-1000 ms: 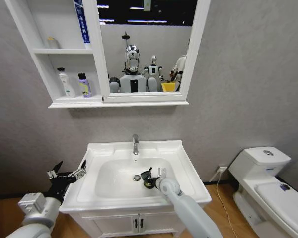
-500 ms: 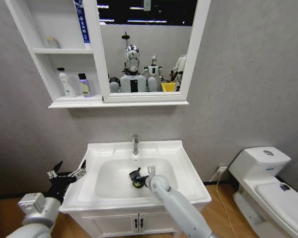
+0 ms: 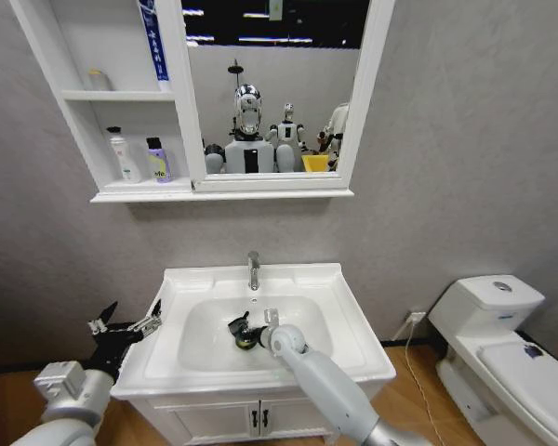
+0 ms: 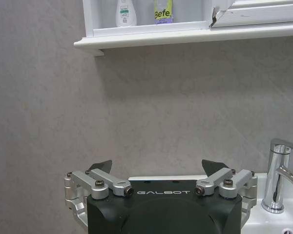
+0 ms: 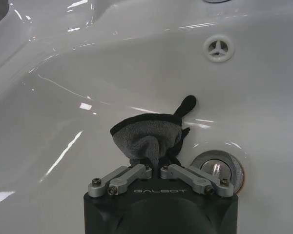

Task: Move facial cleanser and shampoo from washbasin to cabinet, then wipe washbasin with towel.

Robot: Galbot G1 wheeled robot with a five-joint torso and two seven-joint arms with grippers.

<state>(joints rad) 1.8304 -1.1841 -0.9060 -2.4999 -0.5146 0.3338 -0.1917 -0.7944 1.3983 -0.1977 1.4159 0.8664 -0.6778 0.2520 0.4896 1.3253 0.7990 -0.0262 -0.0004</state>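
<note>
My right gripper [image 3: 243, 332] has slid leftward across the bowl since a second ago, from right of the drain [image 5: 218, 170] to just left of it. Its fingers are pinched tight on the towel [image 5: 147, 137], whose bunched grey cloth presses against the wet floor of the washbasin [image 3: 339, 288]. My left gripper [image 3: 126, 324] hangs spread wide beside the basin's left edge. Two bottles [image 3: 138, 158] stand on the lowest shelf of the cabinet [image 3: 70, 139].

Grey mottled wall [image 3: 456, 139], white toilet [image 3: 502, 353] at right, wooden floor [image 3: 5, 409]
</note>
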